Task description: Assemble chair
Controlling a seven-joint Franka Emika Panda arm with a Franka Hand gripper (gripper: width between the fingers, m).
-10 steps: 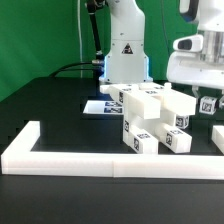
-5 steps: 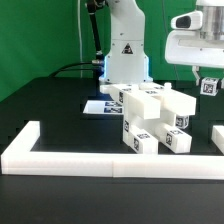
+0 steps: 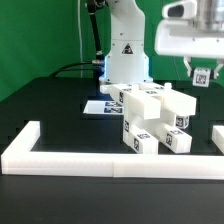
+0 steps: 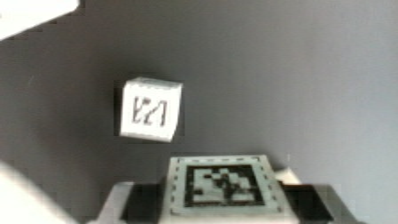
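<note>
My gripper (image 3: 201, 76) hangs high at the exterior view's right, above the table, shut on a small white chair piece (image 3: 202, 75) with a black-and-white tag. In the wrist view that tagged piece (image 4: 222, 183) sits between the dark fingers (image 4: 143, 203). The joined blocky white chair structure (image 3: 150, 118) stands mid-table, with tags on its faces, below my gripper and toward the exterior view's left. One loose white tagged block (image 4: 150, 107) lies on the black table below my gripper in the wrist view.
A long low white border wall (image 3: 110, 160) runs along the near edge and turns back at the exterior view's left. The marker board (image 3: 98, 106) lies flat behind the chair structure. The robot base (image 3: 125, 55) stands behind. Another white part (image 3: 218, 137) sits at the right edge.
My gripper has risen steadily and moved a little to the exterior view's left, carrying the small tagged piece up with it. The chair structure has not moved.
</note>
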